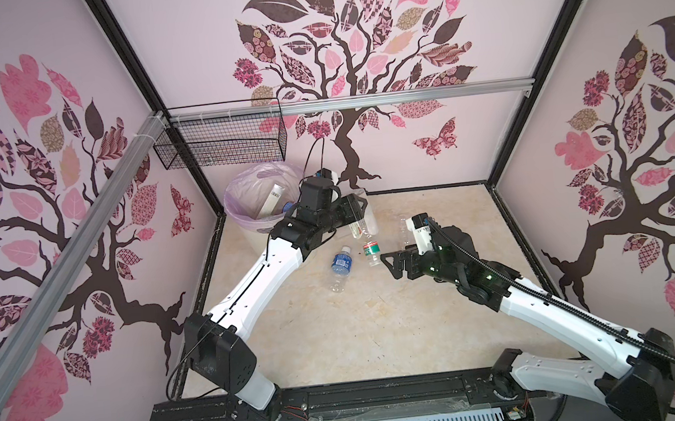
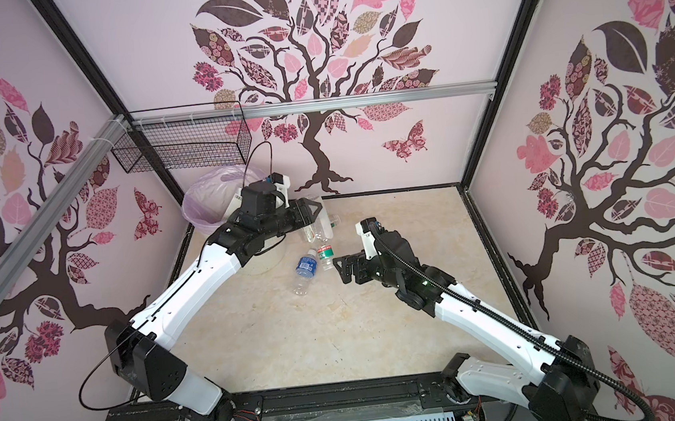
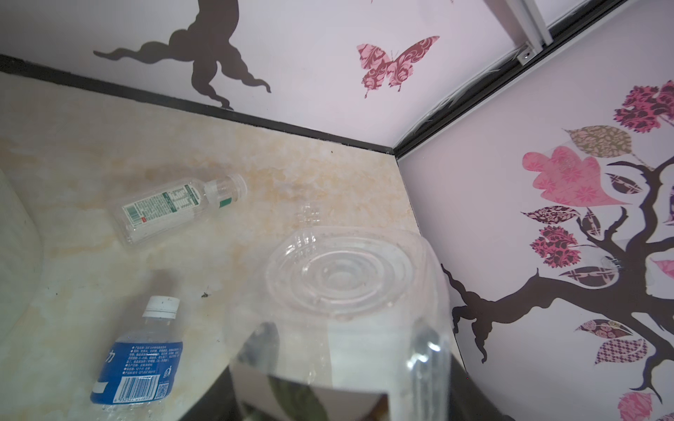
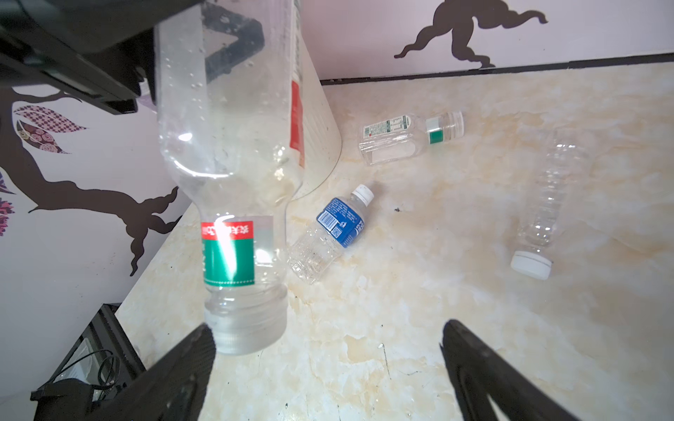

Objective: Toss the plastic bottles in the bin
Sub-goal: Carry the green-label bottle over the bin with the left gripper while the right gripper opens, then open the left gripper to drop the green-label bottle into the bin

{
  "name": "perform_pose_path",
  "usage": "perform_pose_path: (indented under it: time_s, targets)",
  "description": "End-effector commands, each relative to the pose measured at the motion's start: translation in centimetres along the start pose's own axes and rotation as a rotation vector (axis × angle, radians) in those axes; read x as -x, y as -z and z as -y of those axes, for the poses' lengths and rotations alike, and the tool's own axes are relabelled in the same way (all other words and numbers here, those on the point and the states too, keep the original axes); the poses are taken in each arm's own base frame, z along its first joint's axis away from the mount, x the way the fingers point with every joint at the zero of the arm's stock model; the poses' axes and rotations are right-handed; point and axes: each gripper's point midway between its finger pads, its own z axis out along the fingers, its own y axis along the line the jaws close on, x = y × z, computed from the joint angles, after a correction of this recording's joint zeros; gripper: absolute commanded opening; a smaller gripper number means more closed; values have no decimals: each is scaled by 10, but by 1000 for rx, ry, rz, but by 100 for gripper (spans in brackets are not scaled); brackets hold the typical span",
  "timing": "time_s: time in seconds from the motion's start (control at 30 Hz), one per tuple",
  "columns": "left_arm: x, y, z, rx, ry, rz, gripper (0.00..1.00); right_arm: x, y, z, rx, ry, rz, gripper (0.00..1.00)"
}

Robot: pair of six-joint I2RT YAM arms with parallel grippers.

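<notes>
Left end effector (image 1: 356, 210) grips the big clear bottle (image 4: 233, 164) cap-down, centre frame just right of the bin (image 1: 252, 237), looks staged for the drop; right end effector (image 1: 388, 266) gapes empty by its cap, three more bottles (image 1: 340, 263) lying loose on the worktop (image 1: 359, 334) below.

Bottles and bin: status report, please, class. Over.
Left gripper shut on large clear bottle, near bin. Right gripper open, empty. On table: blue-label bottle, green-label bottle, unlabelled bottle. Nothing seen blocking bin.
</notes>
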Motion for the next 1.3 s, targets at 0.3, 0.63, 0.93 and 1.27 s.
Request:
perform_pose_path:
  time_s: [0.3,0.63,0.93,1.27]
  targets:
    - [81,84,26,43,-171,211,56,52,22,-26,48,28,112,100]
    - [182,189,-3,149,-184,526,54,54,14,-37,101,-4,99,99]
    - [248,304,-8,271,-236,856,55,42,1,-35,111,-21,66,100]
    - [258,233,-80,375,-199,796,59,31,-9,-31,108,-26,35,100]
